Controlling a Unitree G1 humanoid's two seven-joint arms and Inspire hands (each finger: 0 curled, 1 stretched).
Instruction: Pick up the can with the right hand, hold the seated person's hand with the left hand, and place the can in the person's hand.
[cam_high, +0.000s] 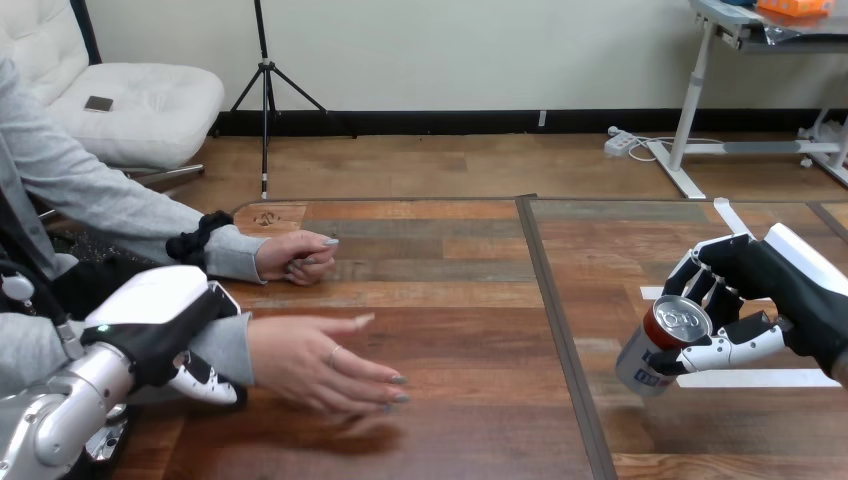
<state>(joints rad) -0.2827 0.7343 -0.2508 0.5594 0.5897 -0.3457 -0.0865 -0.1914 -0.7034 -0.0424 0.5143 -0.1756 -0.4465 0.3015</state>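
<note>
Head view is showing the robot's left hand (150, 335) at the lower left, lying over the grey-sleeved wrist (225, 345) of the person's nearer hand (315, 365). Its fingers (205, 385) are curling round under that wrist and clasping it. The nearer hand is reaching out flat over the tabletop (460, 300), fingers pointing to the right. Behind it, the person's farther hand (292, 258) is resting on the tabletop in a loose fist.

Well apart, at the right side, the right hand (775, 290) is gripping the can (655, 350), with fingers wrapping its far side and the thumb (735, 345) pressing its near side. The can is leaning with its top towards the camera: a silver lid with a pull tab, a red band under the rim, and a pale body with dark blue print low down. Whether its base is touching the tabletop cannot be told. White tape strips (760, 378) are lying just beside it.
</note>
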